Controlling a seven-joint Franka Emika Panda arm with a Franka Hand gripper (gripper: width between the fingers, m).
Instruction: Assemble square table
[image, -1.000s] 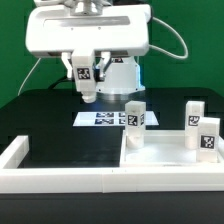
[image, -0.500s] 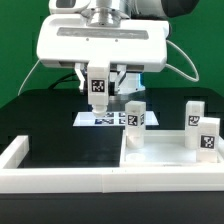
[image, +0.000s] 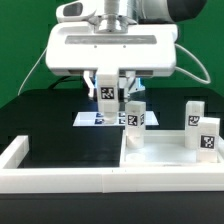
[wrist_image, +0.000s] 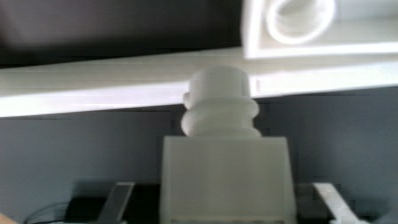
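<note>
Exterior view, front: long white border wall (image: 60, 178) runs along the near edge of the black tabletop (image: 55, 120). Just behind it, on the exterior view's right, the square slab (image: 165, 155) lies flat in the corner. Three tagged legs stand upright on the slab: one (image: 133, 124) near its far corner on the exterior view's left, two (image: 206, 141) (image: 192, 114) close together on the exterior view's right side.

Next back: end effector (image: 108, 97) hangs above the tabletop, clenched on a fourth leg (image: 108, 90), tag facing camera, leg upright and lifted clear of the surface, just beside the standing leg toward the exterior view's left. Marker board (image: 90, 118) lies flat beneath and behind it.

Wrist view: held leg (wrist_image: 222, 150) fills the middle, its rounded threaded tip pointing away from the camera, pale fingers (wrist_image: 118, 196) flanking both sides. Slab edge (wrist_image: 107, 88) and a corner hole (wrist_image: 297, 22) beyond, blurred.
</note>
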